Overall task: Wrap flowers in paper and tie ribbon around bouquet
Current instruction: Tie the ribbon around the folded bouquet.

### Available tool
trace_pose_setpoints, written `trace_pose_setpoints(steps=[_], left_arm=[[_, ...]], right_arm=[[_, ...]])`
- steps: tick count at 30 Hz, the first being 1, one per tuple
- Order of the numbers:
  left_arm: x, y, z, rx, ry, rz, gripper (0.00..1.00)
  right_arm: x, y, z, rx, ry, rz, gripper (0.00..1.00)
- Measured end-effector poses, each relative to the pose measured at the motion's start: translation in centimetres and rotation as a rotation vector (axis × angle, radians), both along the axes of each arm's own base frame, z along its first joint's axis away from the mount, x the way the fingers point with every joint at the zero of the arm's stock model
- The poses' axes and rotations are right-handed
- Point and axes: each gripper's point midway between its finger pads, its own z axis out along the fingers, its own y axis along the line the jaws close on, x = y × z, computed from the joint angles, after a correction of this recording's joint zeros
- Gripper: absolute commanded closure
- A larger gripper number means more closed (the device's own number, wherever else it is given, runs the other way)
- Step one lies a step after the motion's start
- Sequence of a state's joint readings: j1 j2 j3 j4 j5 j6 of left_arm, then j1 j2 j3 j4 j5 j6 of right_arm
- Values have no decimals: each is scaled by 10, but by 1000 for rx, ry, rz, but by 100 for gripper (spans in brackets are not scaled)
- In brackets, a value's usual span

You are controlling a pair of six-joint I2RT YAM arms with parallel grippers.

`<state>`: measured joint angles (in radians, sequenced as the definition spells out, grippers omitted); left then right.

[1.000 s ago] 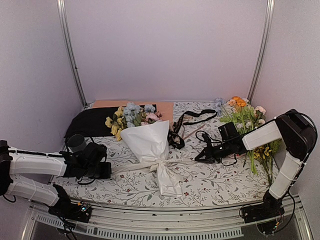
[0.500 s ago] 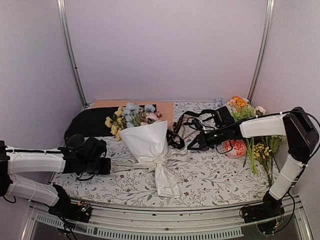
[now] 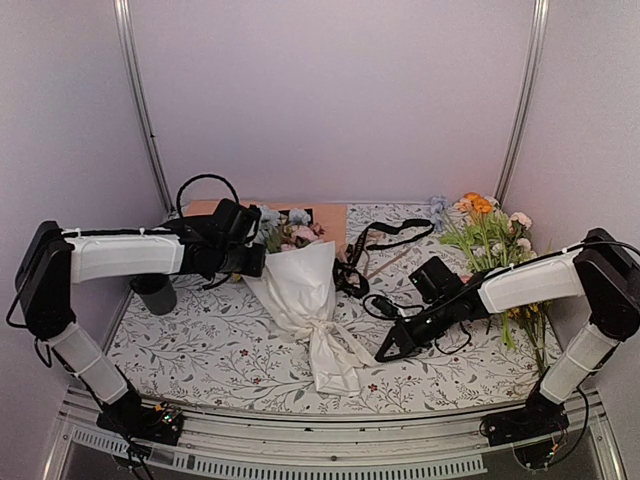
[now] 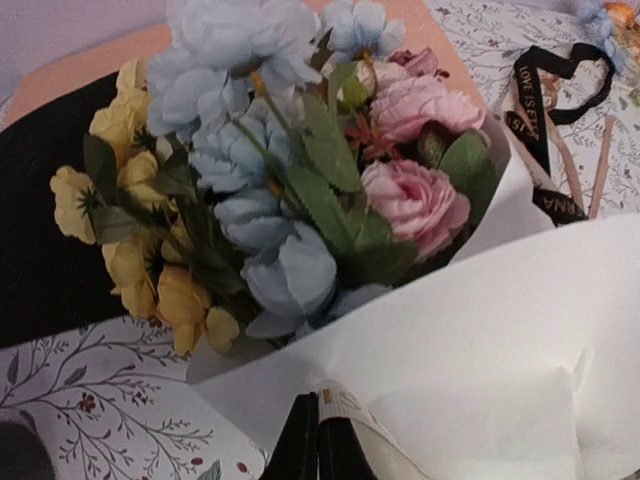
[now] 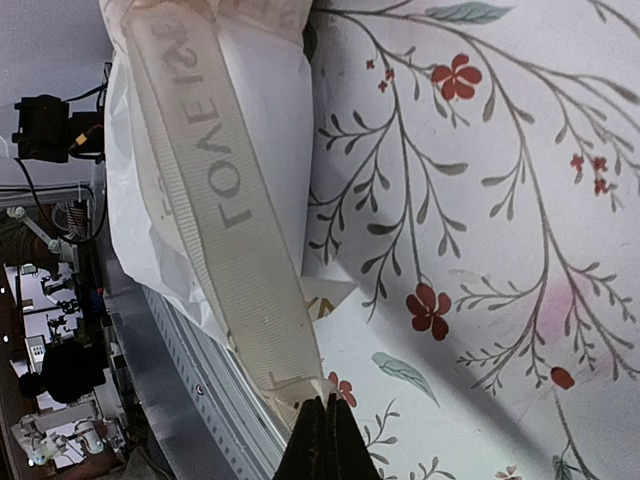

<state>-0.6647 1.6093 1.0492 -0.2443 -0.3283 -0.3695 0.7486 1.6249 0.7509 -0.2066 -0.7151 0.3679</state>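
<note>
Grippers, two. Left gripper [image 4: 318,432] is pressed shut on one end of the ribbon [image 5: 215,200], at the far-left paper edge of the bouquet [image 3: 300,285]. Right gripper [image 5: 325,418] pinches the other end, near-right of the cone's tail. Bouquet, one, mid-table, blooms far. Black ribbon [image 3: 385,235], one, just right. Floral tablecloth [image 3: 210,340] shows either side.

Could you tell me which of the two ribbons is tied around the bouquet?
The cream-white ribbon, knotted round the waist of the bouquet; the black ribbon lies loose on the tablecloth.

The end effector [image 4: 318,442] pinches the ribbon [image 4: 354,420] just beside the bouquet [image 4: 480,330].
</note>
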Motion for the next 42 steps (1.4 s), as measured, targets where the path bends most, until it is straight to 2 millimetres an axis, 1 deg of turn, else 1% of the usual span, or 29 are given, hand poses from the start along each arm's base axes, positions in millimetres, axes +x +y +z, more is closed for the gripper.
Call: trace_pose_setpoints(steps=[3, 5, 7, 10, 12, 15, 24, 29, 35, 42], left_arm=[[24, -14, 14, 10, -46, -24, 100], [36, -19, 18, 23, -63, -37, 100], [44, -19, 13, 41, -59, -40, 100], [52, -15, -9, 81, -22, -43, 100], [53, -9, -27, 108, 17, -41, 100], [51, -3, -41, 124, 57, -43, 100], [52, 0, -44, 127, 72, -64, 100], [51, 5, -47, 133, 86, -68, 100], [48, 12, -56, 142, 110, -72, 100], [46, 14, -59, 143, 119, -76, 100]], right_arm=[[-16, -1, -5, -12, 22, 13, 100], [-26, -2, -11, -22, 40, 19, 99], [-34, -4, -17, -32, 56, 21, 99], [-41, -7, -24, -37, 70, 17, 100], [-44, -10, -28, -37, 73, 14, 99], [-50, -17, -35, -47, 83, 5, 99], [-61, -25, -37, -20, 80, -10, 99], [-67, -28, -39, -6, 89, -11, 99], [-68, -28, -39, -2, 87, -9, 99], [-72, -28, -39, 6, 88, 1, 99]])
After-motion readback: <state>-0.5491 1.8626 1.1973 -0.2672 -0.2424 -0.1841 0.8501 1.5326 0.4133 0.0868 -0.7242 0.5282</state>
